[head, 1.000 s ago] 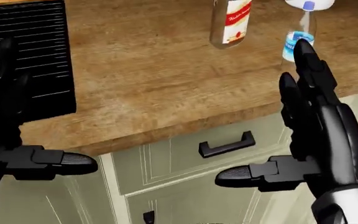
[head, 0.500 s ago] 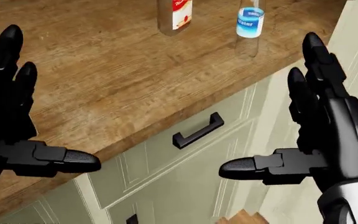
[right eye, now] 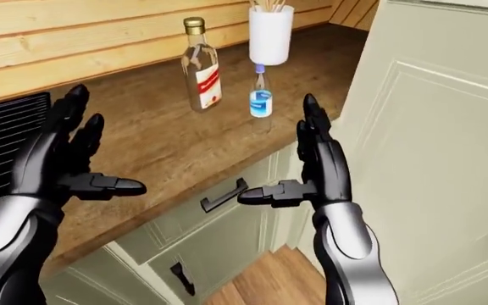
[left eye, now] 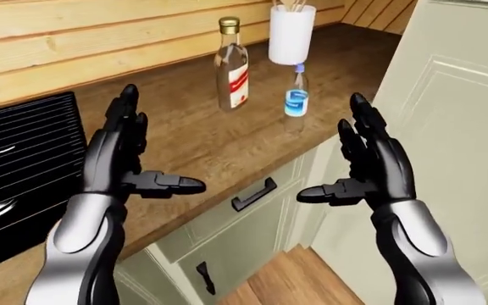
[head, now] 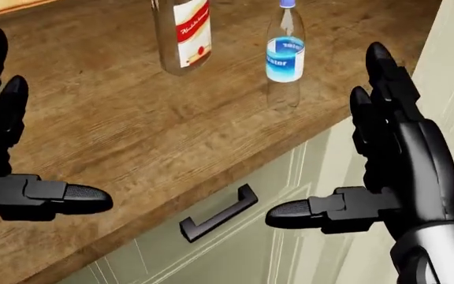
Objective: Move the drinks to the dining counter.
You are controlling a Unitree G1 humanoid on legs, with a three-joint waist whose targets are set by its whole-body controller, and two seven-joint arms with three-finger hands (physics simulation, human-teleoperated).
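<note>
On the wooden bench (left eye: 193, 136), a glass bottle (left eye: 231, 67) with a gold cap and red-and-white label stands upright, just left of a small water bottle (left eye: 296, 96) with a blue label. White holder (left eye: 291, 33) sits above the water bottle in the left-eye view. Left robot hand (left eye: 125, 159): fingers spread apart, thumb out, over the bench, holding nothing. Right robot hand (left eye: 369, 166): likewise spread and empty, beside the bench edge, below and right of the water bottle. Black stove (left eye: 15, 171) at left. Drawer handle (left eye: 253, 194) under the bench edge.

Head view crops the liquor bottle (head: 182, 35) (neck unseen) at top.
</note>
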